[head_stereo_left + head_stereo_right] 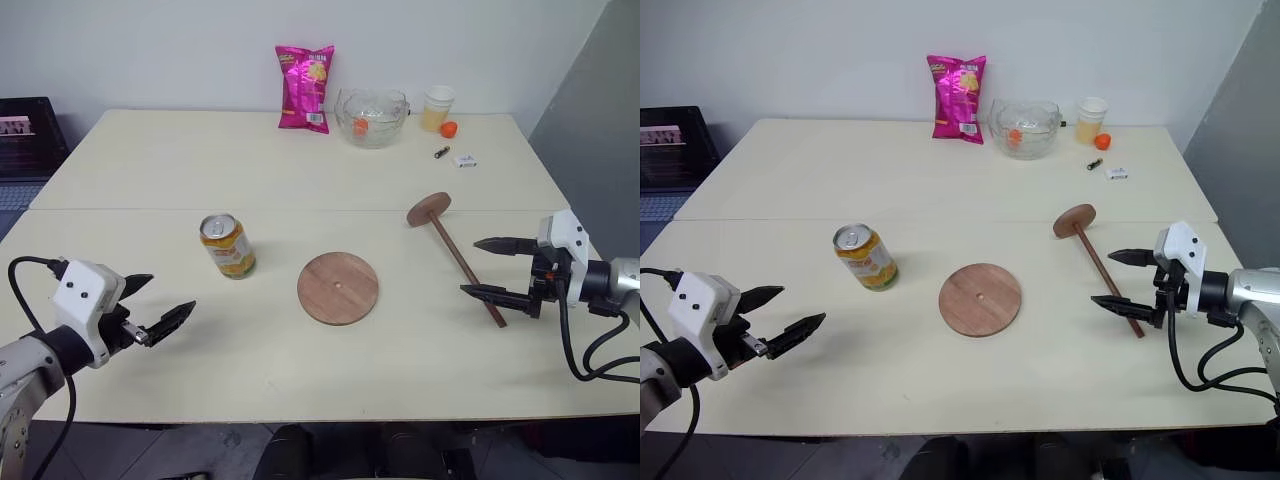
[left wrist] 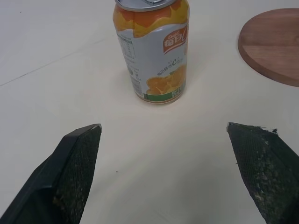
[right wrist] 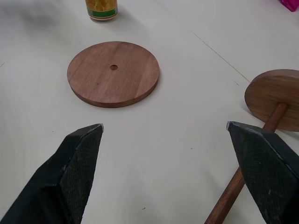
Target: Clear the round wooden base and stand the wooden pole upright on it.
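Head view: a glass bowl (image 1: 371, 116) at the table's (image 1: 150, 170) far edge holds something orange. The bare base (image 1: 338, 287) lies mid-table; the pole (image 1: 455, 248) lies flat to its right. Wrist views: left gripper (image 2: 163, 135) gapes before an upright can (image 2: 152, 49); right gripper (image 3: 166, 135) gapes, one finger over the pole.

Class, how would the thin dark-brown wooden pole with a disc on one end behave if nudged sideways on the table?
The thin dark-brown wooden pole looks rigid, so it probably won't flex. Lying tilted on its disc rim, it would likely swing in an arc rather than roll straight.
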